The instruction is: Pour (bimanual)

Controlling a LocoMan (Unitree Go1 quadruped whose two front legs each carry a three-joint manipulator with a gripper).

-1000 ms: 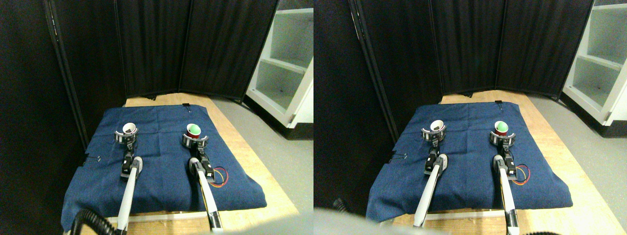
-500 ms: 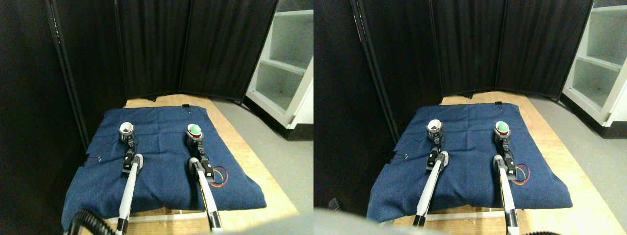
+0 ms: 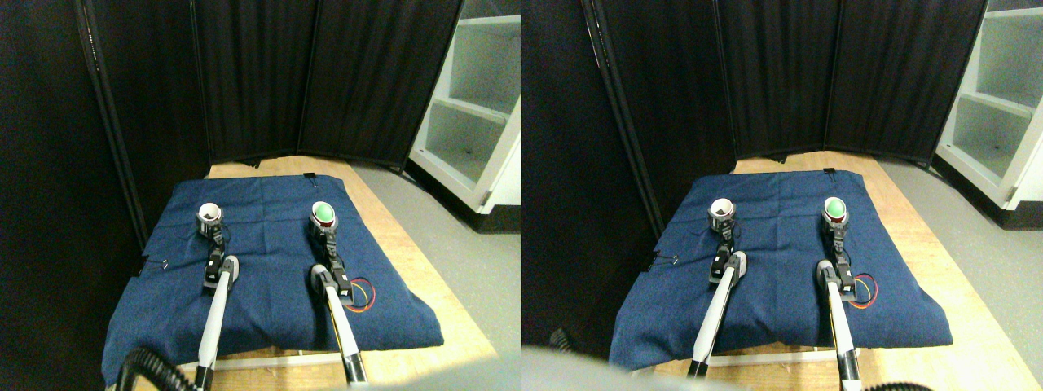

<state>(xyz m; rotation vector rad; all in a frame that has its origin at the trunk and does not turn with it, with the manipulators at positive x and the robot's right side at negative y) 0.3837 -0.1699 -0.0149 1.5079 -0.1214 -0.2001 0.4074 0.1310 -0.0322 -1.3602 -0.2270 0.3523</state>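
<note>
Blue cloth, white cup, green-filled cup

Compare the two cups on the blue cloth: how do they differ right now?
The left cup shows a white, seemingly empty inside; the right cup holds something green. The left cup sits at the left pincer, the right cup at the right pincer. Both stand upright on the blue cloth, level with each other.

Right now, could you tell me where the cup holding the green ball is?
The red cup with the green ball stands on the blue cloth, right of the white cup, at the right gripper.
</note>
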